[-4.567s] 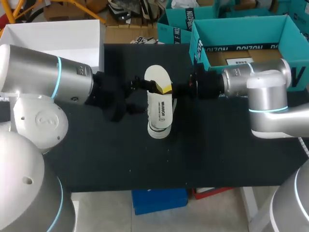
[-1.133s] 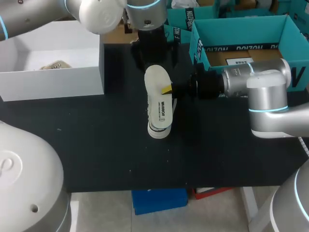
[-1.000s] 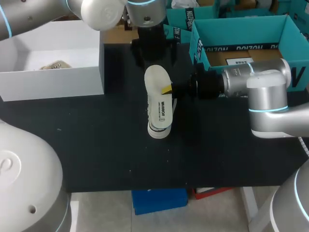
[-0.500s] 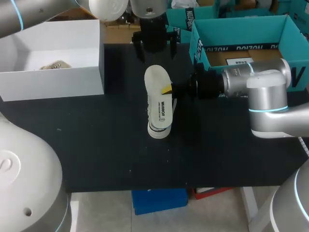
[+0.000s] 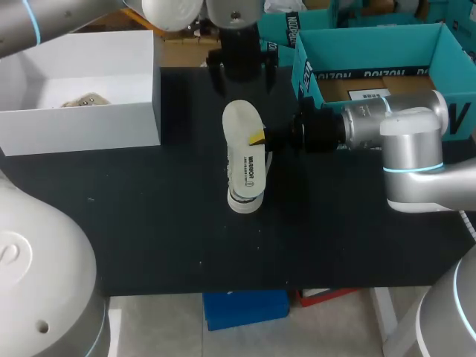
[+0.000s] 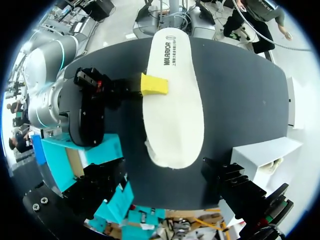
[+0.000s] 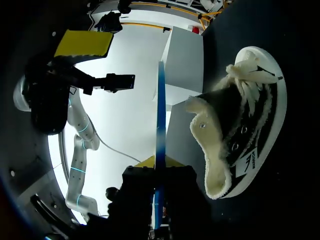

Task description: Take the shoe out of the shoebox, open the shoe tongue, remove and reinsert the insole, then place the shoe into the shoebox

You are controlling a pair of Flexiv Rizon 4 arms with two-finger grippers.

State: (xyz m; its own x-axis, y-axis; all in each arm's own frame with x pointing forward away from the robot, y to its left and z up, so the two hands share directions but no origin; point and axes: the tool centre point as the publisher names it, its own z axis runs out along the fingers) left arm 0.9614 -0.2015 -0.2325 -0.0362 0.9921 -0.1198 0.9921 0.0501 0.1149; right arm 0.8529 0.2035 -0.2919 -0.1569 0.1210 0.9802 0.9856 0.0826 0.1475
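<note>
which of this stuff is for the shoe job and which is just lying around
Job: insole, shoe, right gripper holding the insole, left gripper.
Lying about: white box or teal box, whichever is not the shoebox; cannot tell.

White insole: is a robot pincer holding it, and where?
Yes. The right pincer is shut on the flat white foam insole, pinching one long side edge, roughly midway along. The left pincer is open and holds nothing.
</note>
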